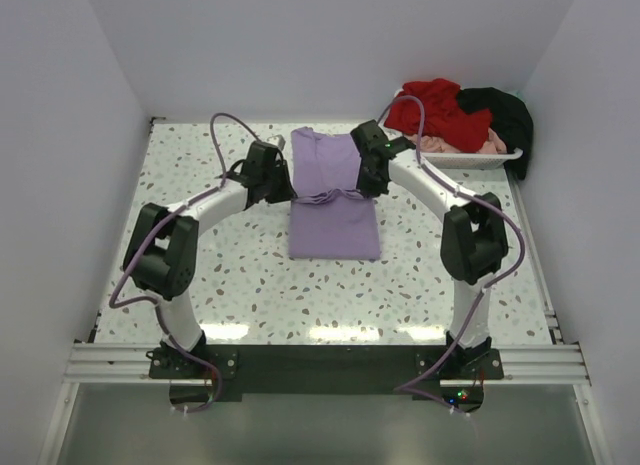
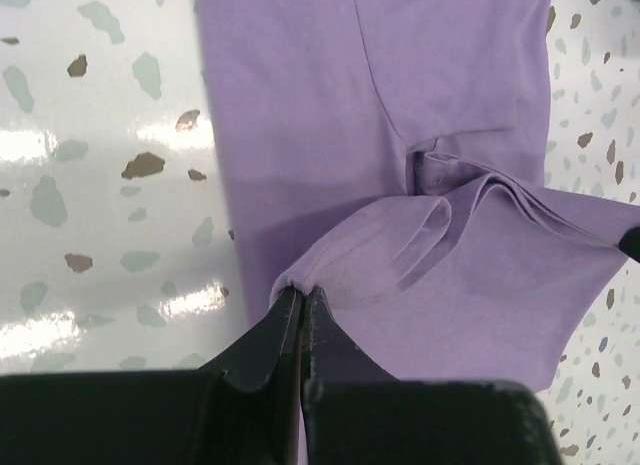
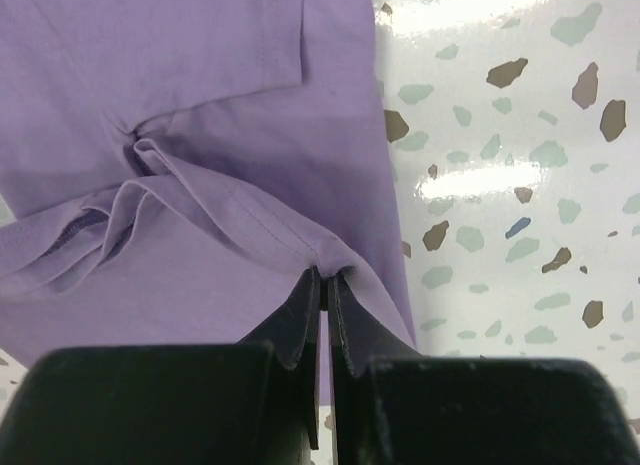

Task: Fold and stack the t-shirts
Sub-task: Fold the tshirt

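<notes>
A lavender t-shirt (image 1: 333,205) lies folded lengthwise in the middle of the speckled table, bunched across its middle. My left gripper (image 1: 293,194) is shut on its left edge, and the pinched cloth shows at the fingertips of that gripper (image 2: 301,291) with the lavender t-shirt (image 2: 330,125) spread beyond. My right gripper (image 1: 366,190) is shut on the right edge, seen up close as the right gripper (image 3: 325,275) biting a hem of the lavender t-shirt (image 3: 180,95). Red (image 1: 440,110), black (image 1: 505,120) and pale pink (image 1: 450,145) t-shirts are heaped at the back right.
The heap of shirts rests in a white tray (image 1: 470,161) at the table's back right corner. White walls close in the table on the left, back and right. An aluminium rail (image 1: 320,363) carries both arm bases at the near edge.
</notes>
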Motion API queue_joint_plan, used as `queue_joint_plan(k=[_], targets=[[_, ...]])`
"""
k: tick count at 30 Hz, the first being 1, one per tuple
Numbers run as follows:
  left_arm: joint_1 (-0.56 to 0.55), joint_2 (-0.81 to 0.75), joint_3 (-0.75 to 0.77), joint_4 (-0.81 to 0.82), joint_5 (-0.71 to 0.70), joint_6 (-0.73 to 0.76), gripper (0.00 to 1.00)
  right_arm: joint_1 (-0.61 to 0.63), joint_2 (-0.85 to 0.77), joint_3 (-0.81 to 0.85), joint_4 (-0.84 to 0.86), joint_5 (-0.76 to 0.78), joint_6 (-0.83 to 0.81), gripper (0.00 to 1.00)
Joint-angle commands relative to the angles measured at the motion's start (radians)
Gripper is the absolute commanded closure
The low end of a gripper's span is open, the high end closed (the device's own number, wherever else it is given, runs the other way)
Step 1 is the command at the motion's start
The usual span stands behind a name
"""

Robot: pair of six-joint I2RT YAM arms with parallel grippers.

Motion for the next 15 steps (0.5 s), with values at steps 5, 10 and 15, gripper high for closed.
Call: queue_joint_plan(k=[5, 10, 15], targets=[[0.058, 0.101, 0.093, 0.081, 0.112, 0.044, 1.0, -0.034, 0.053, 0.089, -0.021, -0.012, -0.027, 1.0], [0.081, 0.135, 0.109, 0.075, 0.117, 0.05, 0.88, -0.038, 0.102, 0.126, -0.036, -0.023, -0.031, 1.0], [0.098, 0.098, 0.102, 0.064, 0.086, 0.054, 0.28, -0.039, 0.111, 0.173, -0.044, -0.043, -0.044, 0.39]])
